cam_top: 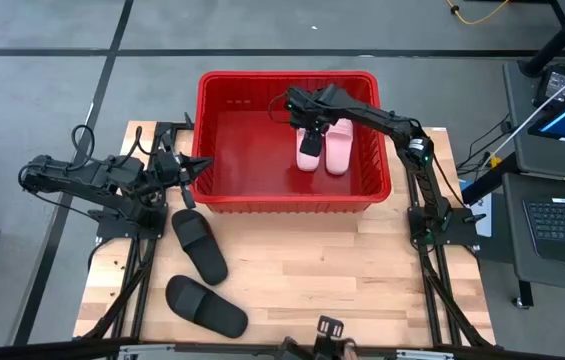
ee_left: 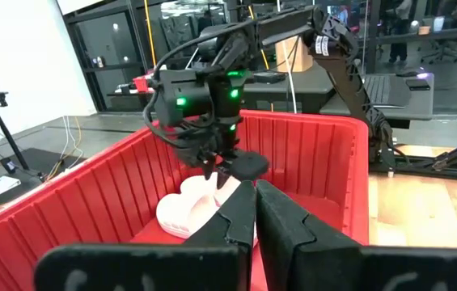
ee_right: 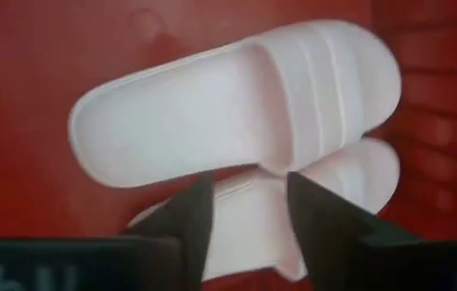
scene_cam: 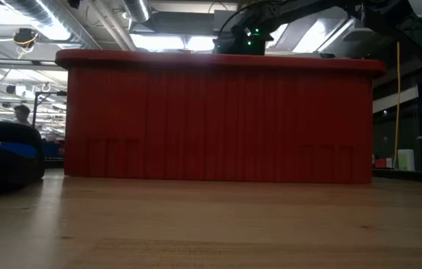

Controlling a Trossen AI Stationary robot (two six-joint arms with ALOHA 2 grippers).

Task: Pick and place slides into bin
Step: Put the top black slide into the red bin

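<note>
The red bin (cam_top: 287, 205) stands at the table's far middle. Two light pink slides (cam_top: 339, 148) lie side by side on its floor. In the right wrist view one pink slide (ee_right: 236, 105) partly overlaps the other (ee_right: 357, 174). My right gripper (cam_top: 308, 128) is open inside the bin, just above the pink slides, pointing down. My left gripper (cam_top: 200, 168) is shut and empty, just outside the bin's left wall. Two black slides (cam_top: 199, 245) (cam_top: 207, 306) lie sole-down on the table near its left front.
The bin's tall slotted walls (ee_left: 90, 202) stand around my right gripper. In the low view the bin's near wall (scene_cam: 218, 119) fills the middle, and a black slide (scene_cam: 1, 153) shows at the left. Bare wood lies in front of the bin, toward the right.
</note>
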